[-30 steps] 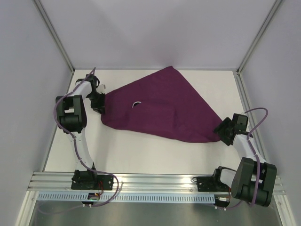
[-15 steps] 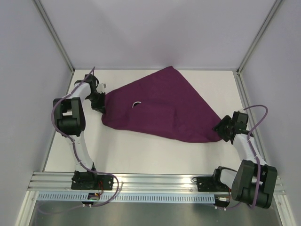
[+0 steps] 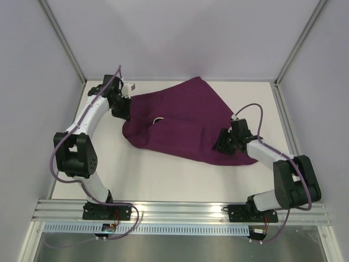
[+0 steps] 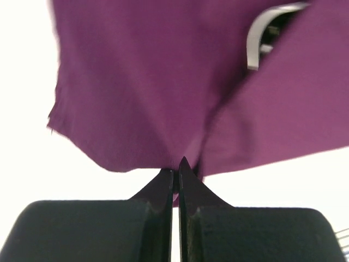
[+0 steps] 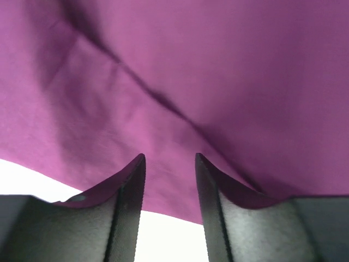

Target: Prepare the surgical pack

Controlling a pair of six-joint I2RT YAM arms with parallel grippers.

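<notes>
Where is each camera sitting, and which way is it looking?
Top camera: high above and behind the arms, looking down on the white table, the left arm, the right arm and the purple cloth.
Left wrist camera: on the left arm, looking along its left end effector, shut on the cloth's edge; a shiny metal rim peeks out.
Right wrist camera: on the right arm, looking past its open right end effector at cloth.
Shared: all three see the purple cloth.

The cloth (image 3: pixel 185 123) is matt purple woven fabric, soft and lightly creased. The tray rim (image 4: pixel 255 38) showing through its gap is shiny bare metal. My left fingers (image 4: pixel 161 191) and right fingers (image 5: pixel 131 185) look like matt black plastic. The table (image 3: pixel 163 174) is smooth, matt white.
</notes>
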